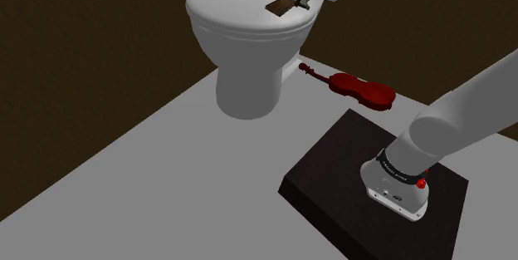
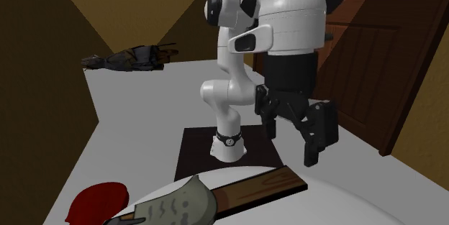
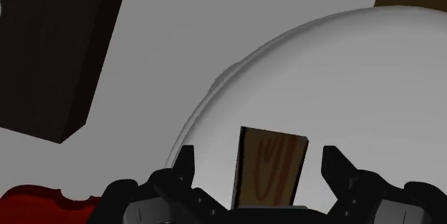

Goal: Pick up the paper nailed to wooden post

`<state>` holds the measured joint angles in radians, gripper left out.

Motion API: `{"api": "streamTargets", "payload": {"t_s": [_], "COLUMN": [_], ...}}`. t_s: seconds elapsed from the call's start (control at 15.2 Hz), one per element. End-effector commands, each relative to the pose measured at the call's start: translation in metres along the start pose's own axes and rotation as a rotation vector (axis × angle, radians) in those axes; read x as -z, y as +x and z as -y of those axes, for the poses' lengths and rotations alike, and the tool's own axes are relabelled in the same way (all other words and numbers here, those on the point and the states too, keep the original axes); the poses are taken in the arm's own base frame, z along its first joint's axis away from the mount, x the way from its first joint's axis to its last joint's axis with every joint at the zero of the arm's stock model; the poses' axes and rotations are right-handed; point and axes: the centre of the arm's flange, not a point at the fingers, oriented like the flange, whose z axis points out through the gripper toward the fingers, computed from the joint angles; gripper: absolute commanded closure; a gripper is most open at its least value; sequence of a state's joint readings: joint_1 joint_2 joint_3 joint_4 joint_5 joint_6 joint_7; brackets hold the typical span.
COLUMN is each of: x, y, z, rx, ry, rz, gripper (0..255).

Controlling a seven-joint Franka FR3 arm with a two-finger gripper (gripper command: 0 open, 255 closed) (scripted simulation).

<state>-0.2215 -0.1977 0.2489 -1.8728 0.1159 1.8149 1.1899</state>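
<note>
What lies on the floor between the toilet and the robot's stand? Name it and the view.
A red violin lies on the grey floor between the white toilet and the dark stand, nearer the stand; the shoulder view shows it.

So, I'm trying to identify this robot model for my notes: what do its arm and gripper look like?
The arm has smooth, rounded white shells with dark joints. Near its base sits a black ring with small white marks, and below it a small red dot. The gripper is all black and blocky, with two angular fingers.
</note>
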Motion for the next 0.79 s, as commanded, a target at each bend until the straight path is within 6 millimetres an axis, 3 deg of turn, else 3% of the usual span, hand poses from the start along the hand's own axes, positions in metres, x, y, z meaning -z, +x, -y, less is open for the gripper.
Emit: {"api": "streamTargets", "payload": {"t_s": [0.0,0.59,0.66,0.73], "x": [0.001,-0.039,-0.039,-0.039], "y": [0.013,0.013,0.013,0.013], "z": [0.016,0.01,0.01,0.01], "rx": [-0.106,-0.106,-0.106,-0.106], "ry": [0.015,0.015,0.015,0.015], "rz": [-0.006,-0.006,-0.006,-0.006], "gripper": [0,0,255,255]}}
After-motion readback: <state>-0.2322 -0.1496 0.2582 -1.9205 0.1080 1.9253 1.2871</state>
